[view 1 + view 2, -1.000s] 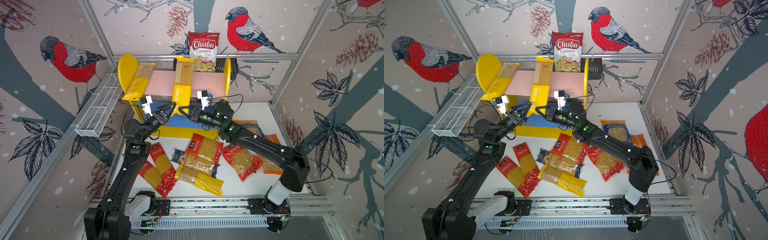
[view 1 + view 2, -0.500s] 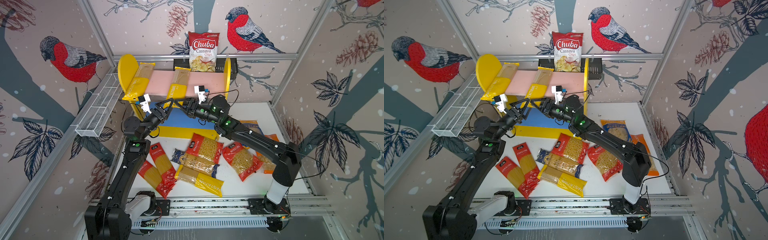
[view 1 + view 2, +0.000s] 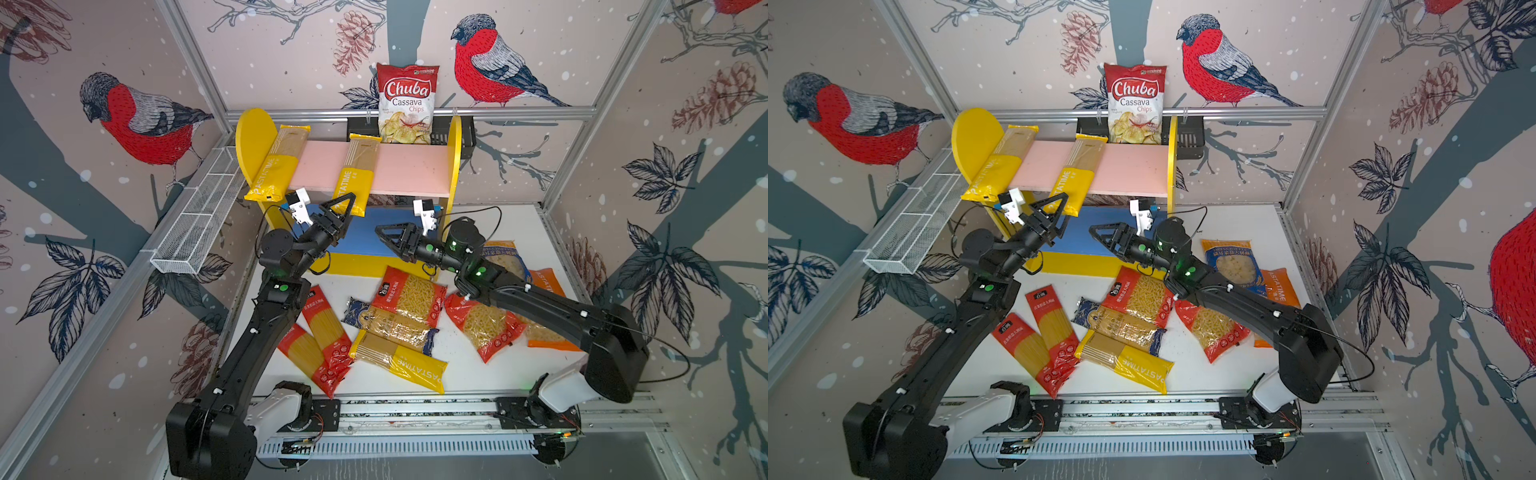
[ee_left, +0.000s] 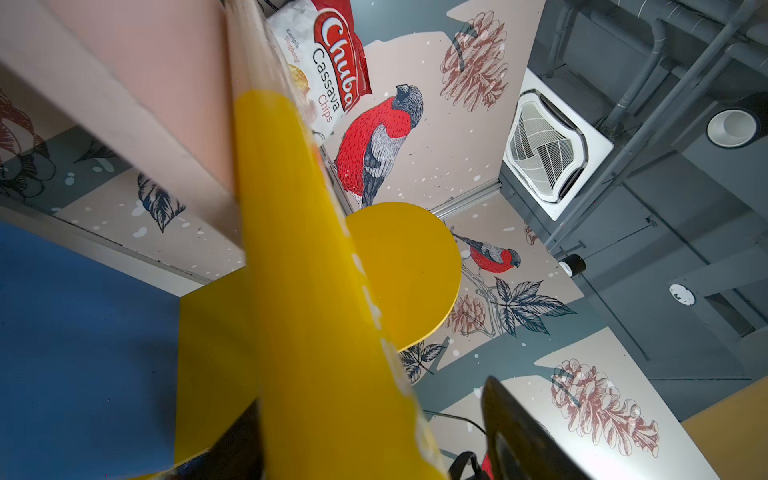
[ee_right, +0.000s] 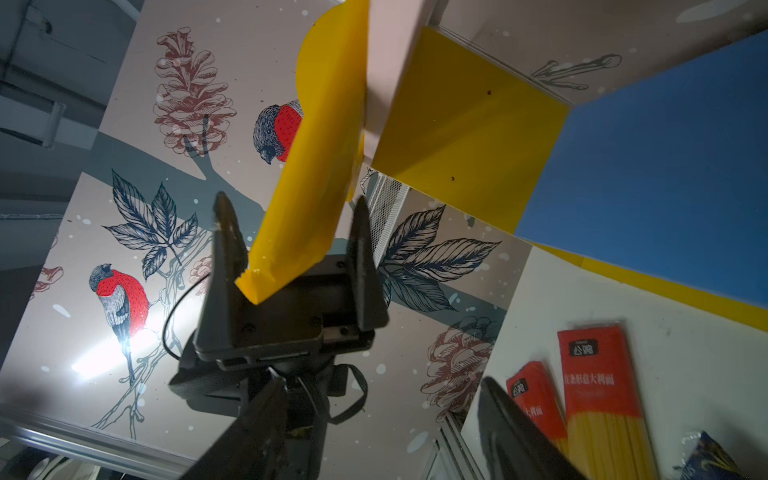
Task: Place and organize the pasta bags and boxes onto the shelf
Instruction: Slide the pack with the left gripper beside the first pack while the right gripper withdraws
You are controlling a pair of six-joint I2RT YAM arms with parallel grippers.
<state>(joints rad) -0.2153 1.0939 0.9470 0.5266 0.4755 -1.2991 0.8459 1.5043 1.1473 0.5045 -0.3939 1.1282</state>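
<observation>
shelf [image 3: 455, 158]: stands at the back of the white table [image 3: 465, 376]. Its pink upper board [image 3: 415, 170] carries two packs. No pack shows on the blue lower board [image 3: 365, 241].
left PASTATIME pack [image 3: 276, 164]: lies on the upper board against the left yellow side panel. Its yellow end overhangs the front edge.
left gripper [image 3: 347, 203]: jaws apart, astride the overhanging end of the middle PASTATIME pack [image 3: 358, 174]. In the right wrist view that end sits between the fingers [image 5: 227, 245] with a gap on at least one side, so no clamp is made.
middle PASTATIME pack: rests on the upper board, running front to back, near parallel to the left pack and well apart from it. Its yellow end hangs past the front edge.
right gripper [image 3: 380, 235]: jaws apart, nothing between them. It hovers in front of the lower board, near the left gripper and apart from the pack.
packs on the table: eight lie loose in front of the shelf. They are two red spaghetti packs [image 3: 320, 345], a dark blue pack [image 3: 390, 326], a third PASTATIME pack [image 3: 401, 363], two red bags [image 3: 411, 297], a blue bag [image 3: 505, 257] and an orange bag [image 3: 548, 291].
step in hand: judged to be the seating of the second long pack on the upper board, with two of ten placed.
next move: likely calls for the left gripper either to close on the overhanging end and slide the pack rearward, or to back off. The right gripper is free to descend for a table pack. Several packs overlap, so a top one should be taken.
</observation>
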